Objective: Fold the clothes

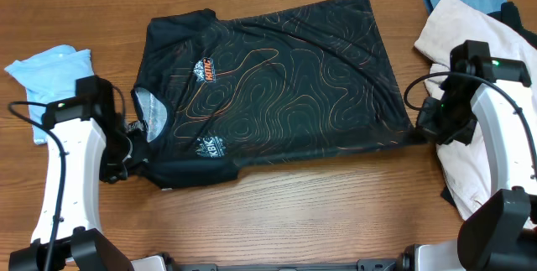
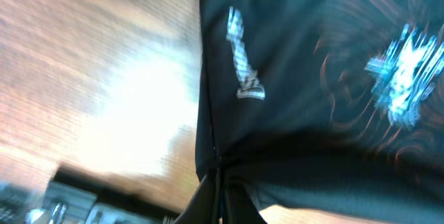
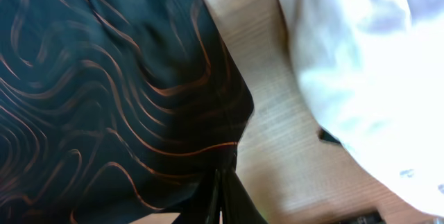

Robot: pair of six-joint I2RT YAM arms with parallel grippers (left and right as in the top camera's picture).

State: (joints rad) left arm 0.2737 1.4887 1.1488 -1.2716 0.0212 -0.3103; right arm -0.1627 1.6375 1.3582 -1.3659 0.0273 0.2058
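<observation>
1. Left fingers [image 2: 215, 196]: pressed together, clamped on the shirt [image 1: 277, 95] at its collar-end edge.
2. Right fingers [image 3: 223, 196]: pressed together, clamped on the shirt's hem corner.
3. Shirt: black with orange contour lines, near edge lifted off the tabletop [image 1: 336, 212], the rest lying on it, stretching between the two pairs of fingers. A pale logo [image 2: 406, 71] lies just beyond the left fingers.
4. White garment [image 1: 449, 28]: near the right fingers on their outer side, with bare wood between it and the shirt.
5. Blue cloth [image 1: 50, 61]: crumpled, well outside the left fingers.
</observation>
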